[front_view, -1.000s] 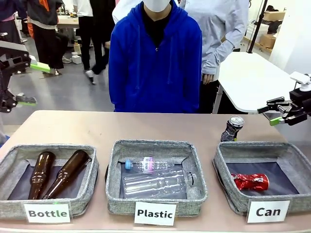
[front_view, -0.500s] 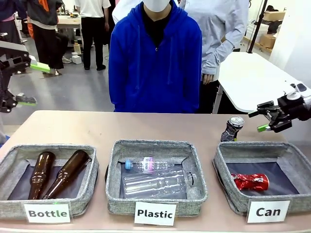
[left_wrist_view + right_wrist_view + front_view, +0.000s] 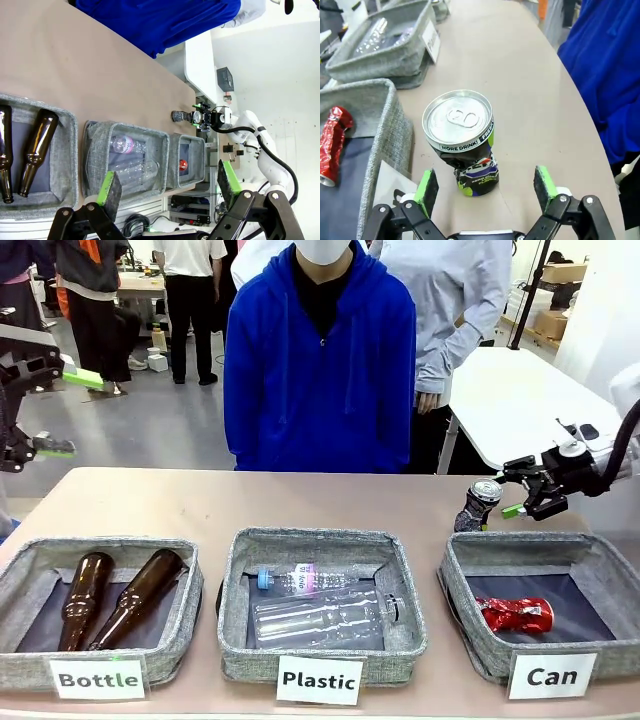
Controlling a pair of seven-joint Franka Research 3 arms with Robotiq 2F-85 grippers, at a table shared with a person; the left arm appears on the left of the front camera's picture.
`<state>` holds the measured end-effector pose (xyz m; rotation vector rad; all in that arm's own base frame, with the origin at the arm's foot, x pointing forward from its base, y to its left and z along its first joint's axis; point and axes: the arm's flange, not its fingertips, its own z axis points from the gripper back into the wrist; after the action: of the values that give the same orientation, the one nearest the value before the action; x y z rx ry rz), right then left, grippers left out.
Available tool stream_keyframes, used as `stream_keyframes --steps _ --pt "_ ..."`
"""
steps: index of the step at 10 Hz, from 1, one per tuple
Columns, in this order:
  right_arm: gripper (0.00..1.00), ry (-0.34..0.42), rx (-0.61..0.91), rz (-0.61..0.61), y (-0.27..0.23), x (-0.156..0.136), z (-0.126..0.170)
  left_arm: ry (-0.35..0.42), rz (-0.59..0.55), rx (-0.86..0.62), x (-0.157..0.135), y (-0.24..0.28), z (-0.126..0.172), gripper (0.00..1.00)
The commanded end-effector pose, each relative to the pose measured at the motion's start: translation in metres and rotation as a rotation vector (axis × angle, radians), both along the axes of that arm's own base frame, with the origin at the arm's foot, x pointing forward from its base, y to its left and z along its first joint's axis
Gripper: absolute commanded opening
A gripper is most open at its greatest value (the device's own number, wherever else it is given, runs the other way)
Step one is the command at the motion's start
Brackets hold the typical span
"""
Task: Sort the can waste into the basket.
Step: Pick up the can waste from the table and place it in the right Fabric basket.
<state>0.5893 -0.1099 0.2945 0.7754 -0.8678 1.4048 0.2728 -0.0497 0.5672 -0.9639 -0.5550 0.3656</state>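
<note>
Sitting in a row along the table's near edge are three grey baskets. Taking the Plastic basket (image 3: 323,605) as landmark: it holds two clear bottles (image 3: 320,615); the Bottle basket (image 3: 95,610) on its left holds two brown bottles (image 3: 115,598); the Can basket (image 3: 545,602) on its right holds one crushed red can (image 3: 517,614), its near right corner cut off. A second, dark can (image 3: 478,505) stands upright behind the Can basket, with the right gripper (image 3: 520,496) spread wide just beside it, grasping nothing. Far left, the left gripper (image 3: 62,412) hangs spread, empty.

Tan table (image 3: 330,502): three baskets along my near edge, Bottle (image 3: 30,570), Plastic (image 3: 240,580), Can (image 3: 470,625); dark can (image 3: 478,505) upright far right.
</note>
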Motion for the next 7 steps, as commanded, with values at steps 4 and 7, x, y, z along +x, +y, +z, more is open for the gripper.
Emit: stream_keyframes --steps 4,7 --pt "1.0 -0.021 -0.018 0.039 0.019 0.013 -0.015 0.019 0.012 0.004 -0.004 0.003 -0.001 1.0" --pt "1.0 0.005 -0.014 0.086 0.027 0.013 -0.02 0.019 0.012 0.004 -0.004 0.003 -0.001 1.0"
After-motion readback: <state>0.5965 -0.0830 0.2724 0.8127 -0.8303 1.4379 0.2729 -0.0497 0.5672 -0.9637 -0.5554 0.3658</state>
